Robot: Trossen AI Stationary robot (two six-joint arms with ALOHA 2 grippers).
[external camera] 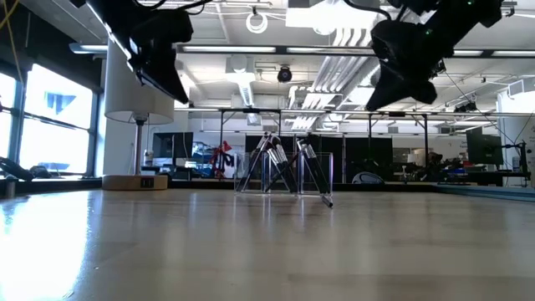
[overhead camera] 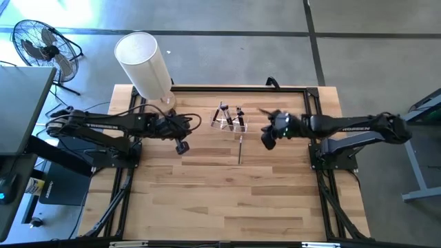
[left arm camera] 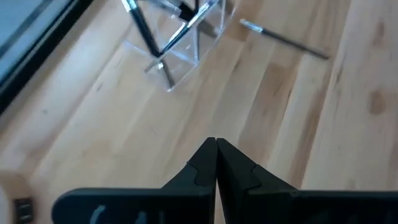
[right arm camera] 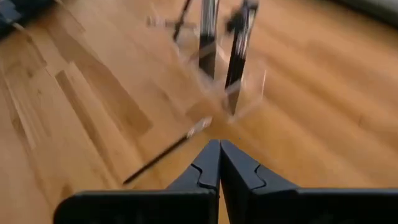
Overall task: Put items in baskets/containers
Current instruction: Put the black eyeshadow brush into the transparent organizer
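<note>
loose brush [overhead camera: 240, 149] on table | holder [overhead camera: 231, 118] holds brushes

Bright daylight; right wrist view perhaps motion-blurred.

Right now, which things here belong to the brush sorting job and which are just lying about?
Job:
- brushes in holder
- loose brush on table
- clear holder
- right tool, shut, empty
- left tool, shut, empty

Lying about:
- white cylinder
- floor fan
</note>
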